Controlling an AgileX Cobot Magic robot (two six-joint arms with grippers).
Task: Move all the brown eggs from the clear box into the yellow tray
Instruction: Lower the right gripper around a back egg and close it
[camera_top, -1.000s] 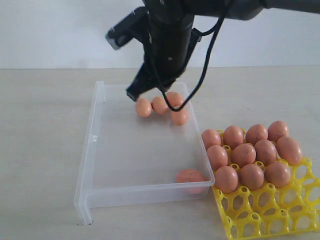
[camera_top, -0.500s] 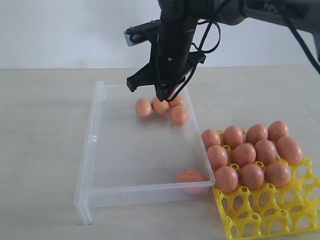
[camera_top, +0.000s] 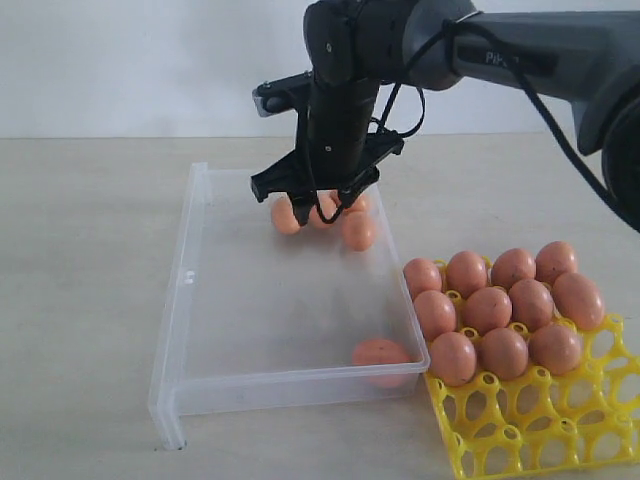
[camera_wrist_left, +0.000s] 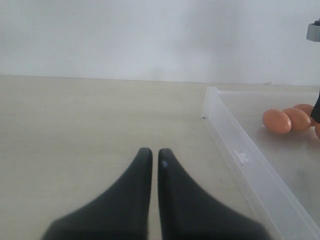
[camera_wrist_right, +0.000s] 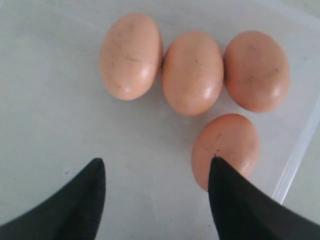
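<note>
**Room on the left, crowding along the right wall**

The clear box (camera_top: 190, 280) has a bare floor across its left and middle. Four eggs (camera_wrist_right: 192, 72) pack the far right corner, one close to the side wall. The right gripper (camera_wrist_right: 156, 165) hangs over them, jaws apart. A fifth egg (camera_top: 380, 352) blocks the near right corner. The yellow tray (camera_top: 520, 430) has free cups in its near rows.

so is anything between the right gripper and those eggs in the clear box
Nothing visible. The open right gripper hangs right over the four brown eggs, with bare clear box floor between its fingers.
</note>
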